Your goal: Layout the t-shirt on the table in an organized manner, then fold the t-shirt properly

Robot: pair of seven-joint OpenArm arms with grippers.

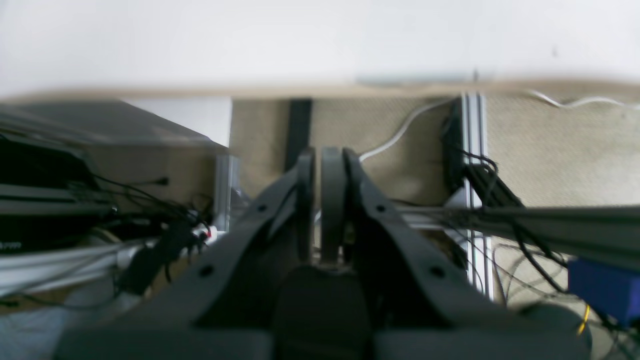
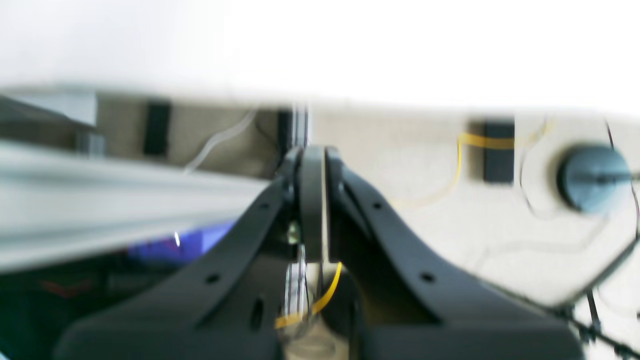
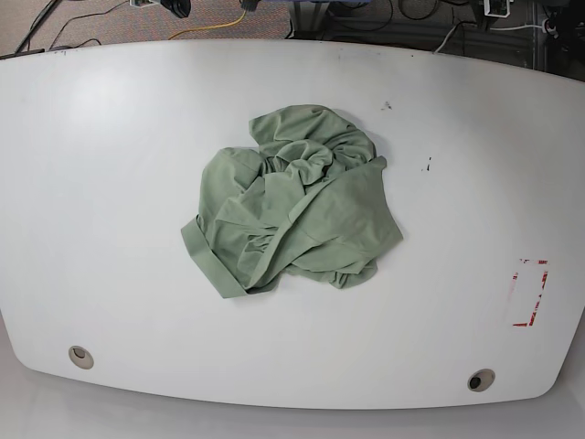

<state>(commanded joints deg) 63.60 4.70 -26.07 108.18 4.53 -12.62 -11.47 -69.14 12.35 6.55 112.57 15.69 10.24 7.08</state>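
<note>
Lying alone near the middle of the table [image 3: 110, 183]: one t-shirt [image 3: 297, 206], crumpled into a wrinkled sage-green heap, layers overlapping, one hemmed edge pointing toward the near left corner. Sitting along the near edge: two round grommet holes [image 3: 80, 357], one toward each corner. Showing near the right edge: one red tape outline [image 3: 530, 293], partly broken. Scattering toward the far right corner: a few dark specks [image 3: 427, 166]. Just appearing at the far edge of the base view: the gripper tips. Blurring slightly in both wrist views, with background cables easy to make out. Resting together, holding nothing: jaws of the left gripper [image 1: 320, 155]. Pressing together likewise, empty: jaws of the right gripper [image 2: 312, 152].
</note>
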